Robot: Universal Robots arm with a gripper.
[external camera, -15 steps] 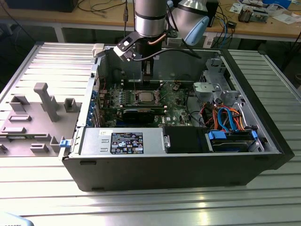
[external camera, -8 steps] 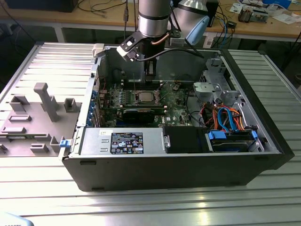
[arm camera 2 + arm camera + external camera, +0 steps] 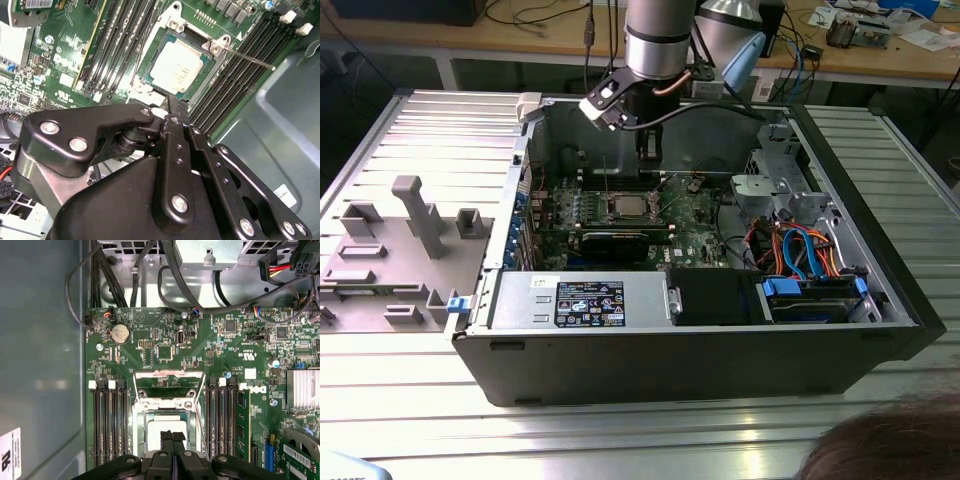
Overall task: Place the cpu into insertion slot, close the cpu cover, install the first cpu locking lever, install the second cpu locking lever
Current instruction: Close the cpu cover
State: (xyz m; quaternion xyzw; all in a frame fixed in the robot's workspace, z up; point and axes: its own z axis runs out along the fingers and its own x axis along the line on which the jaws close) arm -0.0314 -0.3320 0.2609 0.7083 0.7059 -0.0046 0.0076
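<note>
cpu: The cpu (image 3: 177,70) lies flat in the slot (image 3: 136,430), silver top up, so the first step looks done.
cover: The cover (image 3: 169,374) appears tipped up on the slot's far edge in the first wrist view. The chip is bare, so closing it is likely still to do.
levers: One lever (image 3: 247,58) juts free over the memory slots (image 3: 107,425). A second thin rod (image 3: 141,52) runs along the slot's other side. Neither looks latched, so both lever steps seem left.
end effector: The end effector (image 3: 172,435) hangs well above the cpu, fingers pressed together with nothing between them.
neighbours: Memory slots flank the slot on both sides. A coin cell (image 3: 119,332) and a finned heatsink (image 3: 302,387) sit further out on the board.
obstacles: The raised cover and loose levers crowd the slot, and the case (image 3: 720,370) wall rises near the memory slots. The cables (image 3: 800,250) lie well apart.
surroundings: The case rests on a ribbed worktop (image 3: 620,430). A grey fixture (image 3: 400,240) is on the exterior view's left, and a person's hair (image 3: 890,445) is at that view's lower edge.
</note>
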